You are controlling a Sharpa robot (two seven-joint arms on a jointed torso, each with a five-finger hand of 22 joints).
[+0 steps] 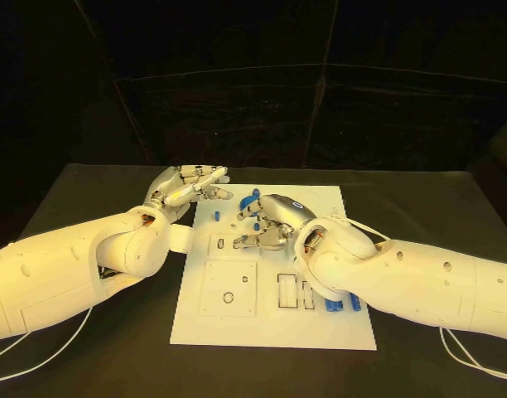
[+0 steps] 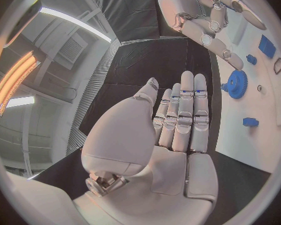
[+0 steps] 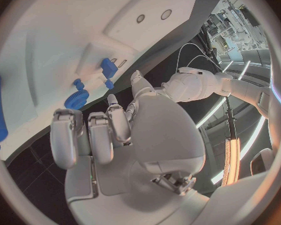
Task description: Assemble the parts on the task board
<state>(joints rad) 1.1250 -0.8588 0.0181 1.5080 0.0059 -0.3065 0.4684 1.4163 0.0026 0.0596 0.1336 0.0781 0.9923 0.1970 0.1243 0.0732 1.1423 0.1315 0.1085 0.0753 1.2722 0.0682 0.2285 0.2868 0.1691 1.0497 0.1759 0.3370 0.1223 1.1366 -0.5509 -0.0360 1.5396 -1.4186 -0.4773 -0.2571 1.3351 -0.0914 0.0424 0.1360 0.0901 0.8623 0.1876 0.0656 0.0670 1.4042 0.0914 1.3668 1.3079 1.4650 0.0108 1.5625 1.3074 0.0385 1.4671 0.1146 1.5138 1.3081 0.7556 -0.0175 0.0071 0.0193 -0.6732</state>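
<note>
Right now the right hand hovers w/ fingers curled, empty, over the task board near the blue gear, left hand flat and released at the board's edge; approach the gear slowly, straight down.

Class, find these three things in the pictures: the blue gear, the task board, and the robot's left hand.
blue gear (image 2: 237, 84): left wrist view, on its toothed disc face.
task board (image 1: 266, 327): head view, on a bare white patch near its front edge.
left hand (image 2: 178, 117): left wrist view, on the straight fingers, held together.
</note>
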